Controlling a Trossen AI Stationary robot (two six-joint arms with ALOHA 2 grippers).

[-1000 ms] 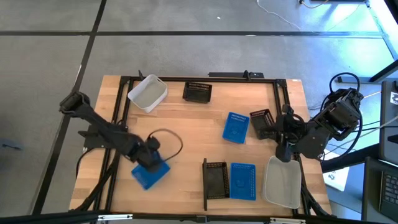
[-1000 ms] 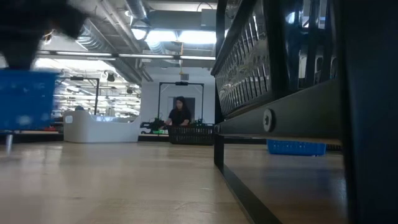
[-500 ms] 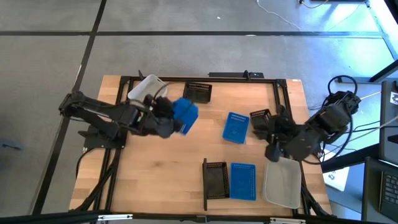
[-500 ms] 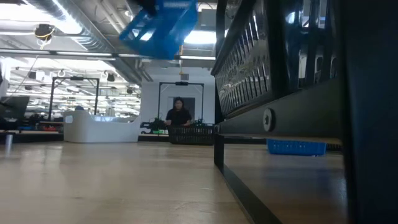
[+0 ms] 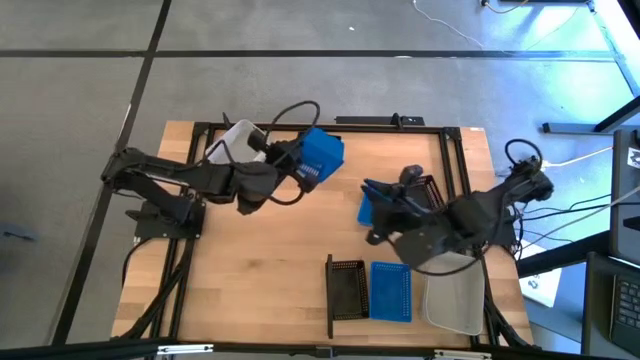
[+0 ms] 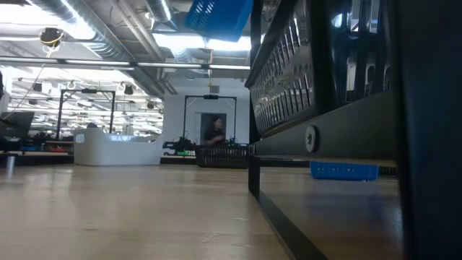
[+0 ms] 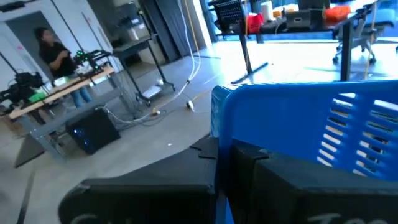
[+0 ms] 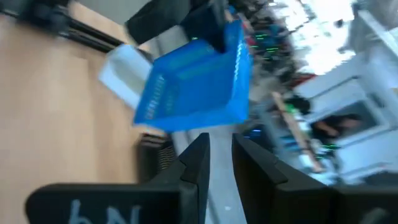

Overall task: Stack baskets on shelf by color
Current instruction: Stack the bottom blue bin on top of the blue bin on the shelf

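My left gripper [image 5: 300,168] [image 7: 225,152] is shut on a bright blue basket [image 5: 323,153] [image 6: 220,14] and carries it high above the table's far middle. My right gripper [image 5: 375,212] [image 8: 221,155] hovers over another blue basket [image 5: 380,203] at mid-table, fingers a narrow gap apart, touching nothing. Beside the thin black upright bar [image 5: 329,295] on the shelf, a black basket [image 5: 347,288], a blue one [image 5: 391,291] and a white one [image 5: 455,293] rest on their bases. A white basket [image 5: 237,148] and a black basket [image 5: 318,148] sit near the far edge. My left gripper pinches one end wall of the blue basket, just below its rim [image 7: 219,118], with one finger [image 7: 205,155] on each face of the wall. The basket is lifted clear and tilted, sticking out beyond the fingertips toward the table's right.
Another black basket [image 5: 422,193] lies partly under my right arm. In the low view a black basket [image 6: 325,72] fills the right side close to the camera. A person [image 6: 214,133] stands in the room beyond. Bare tabletop [image 5: 250,270] spreads over the near left.
My left gripper has lifted the blue basket off the near-left tabletop and swung it up, toward the far edge and the right. My right gripper has moved from above a black basket toward the table's left, and now stands over the blue basket at mid-table.
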